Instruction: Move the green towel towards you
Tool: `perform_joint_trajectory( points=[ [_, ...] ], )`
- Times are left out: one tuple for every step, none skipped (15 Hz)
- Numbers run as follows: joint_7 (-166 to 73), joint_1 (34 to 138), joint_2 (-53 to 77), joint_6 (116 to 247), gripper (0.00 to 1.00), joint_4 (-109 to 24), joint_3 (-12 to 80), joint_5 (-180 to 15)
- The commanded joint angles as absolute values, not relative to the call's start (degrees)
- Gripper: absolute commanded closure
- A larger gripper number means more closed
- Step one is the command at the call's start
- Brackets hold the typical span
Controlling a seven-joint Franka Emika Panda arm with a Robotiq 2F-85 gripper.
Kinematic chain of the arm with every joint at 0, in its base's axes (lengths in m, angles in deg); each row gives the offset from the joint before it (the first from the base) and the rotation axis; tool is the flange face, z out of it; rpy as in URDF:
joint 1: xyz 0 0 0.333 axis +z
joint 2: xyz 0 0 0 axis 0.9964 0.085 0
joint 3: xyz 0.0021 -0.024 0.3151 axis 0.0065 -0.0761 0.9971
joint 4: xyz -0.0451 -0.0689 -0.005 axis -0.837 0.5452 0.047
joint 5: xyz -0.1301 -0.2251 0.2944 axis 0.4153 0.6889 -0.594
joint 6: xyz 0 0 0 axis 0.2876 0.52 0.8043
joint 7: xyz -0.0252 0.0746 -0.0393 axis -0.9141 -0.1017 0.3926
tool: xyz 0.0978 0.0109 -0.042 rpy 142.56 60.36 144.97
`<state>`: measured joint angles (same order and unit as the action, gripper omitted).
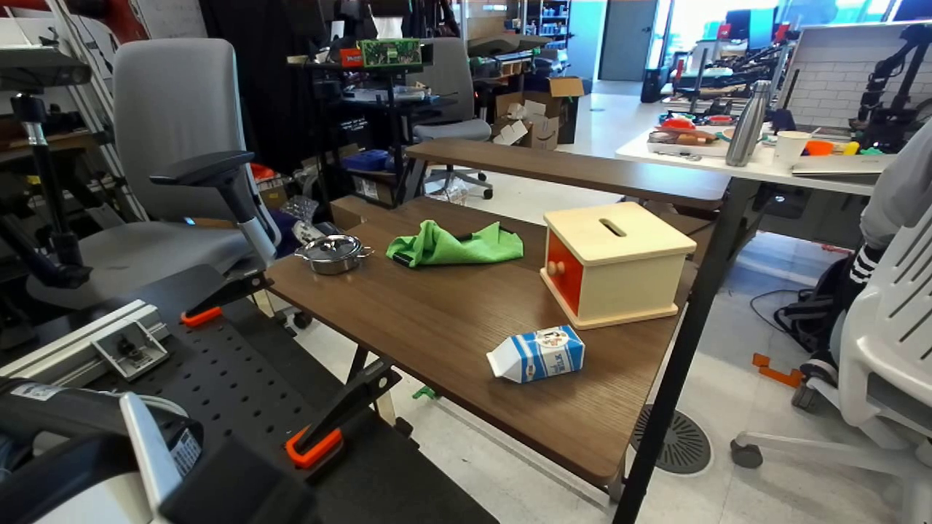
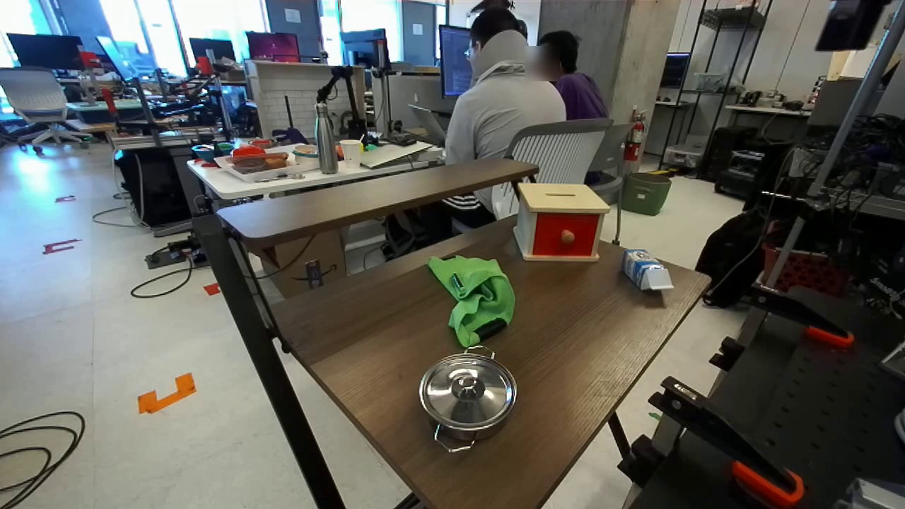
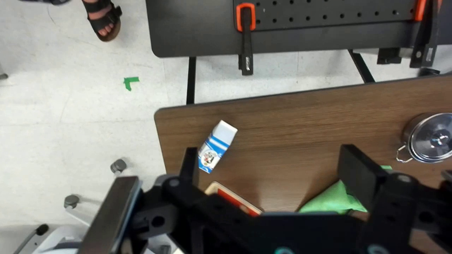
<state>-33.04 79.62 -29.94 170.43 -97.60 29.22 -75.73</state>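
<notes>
The green towel [image 1: 455, 246] lies crumpled on the brown table, between the pot and the wooden box. It shows in both exterior views, also here [image 2: 477, 297]. In the wrist view only part of the towel [image 3: 333, 199] shows, with the rest hidden behind the right finger and the gripper body. My gripper [image 3: 272, 157] is wide open with nothing between its fingers. It is above the table and apart from the towel.
A lidded metal pot [image 2: 466, 396] stands beside the towel. A wooden box [image 1: 619, 262] with a red front and a blue-white milk carton [image 1: 539, 354] are on the brown table [image 1: 408, 306]. A raised shelf [image 2: 382, 198] runs along one side. Orange-tipped clamps [image 1: 317, 444] hold onto the black table.
</notes>
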Motion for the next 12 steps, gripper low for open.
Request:
perform_joint_trajectory(
  points=[
    [-33.9, 82.4, -20.4, 179.0, 0.00, -94.8, 31.7, -78.5],
    [-34.3, 83.2, -17.6, 182.1, 0.00, -94.4, 32.8, -78.4],
    [-34.8, 83.8, -14.9, 185.1, 0.00, -93.9, 33.9, -78.2],
    [-35.3, 84.4, -11.9, 188.0, 0.00, -93.2, 35.1, -77.5],
    [-36.0, 84.8, -9.2, 190.2, 0.00, -92.2, 36.2, -77.1],
    [-37.2, 85.1, -6.2, 193.4, 0.00, -91.2, 37.1, -76.6],
    [-37.3, 85.6, -3.4, 195.9, 0.00, -90.0, 37.7, -77.3],
    [-36.9, 86.1, -0.4, 198.9, 0.00, -88.8, 38.2, -78.2],
    [-37.0, 86.5, 2.1, 200.4, 0.00, -87.2, 38.8, -78.5],
    [-36.5, 86.8, 5.2, 201.7, 0.00, -85.3, 39.3, -79.0],
    [-36.6, 87.1, 8.2, 202.4, 0.00, -83.1, 39.7, -78.7],
    [-36.7, 87.3, 10.9, 202.4, 0.00, -80.9, 40.0, -78.4]
  ],
)
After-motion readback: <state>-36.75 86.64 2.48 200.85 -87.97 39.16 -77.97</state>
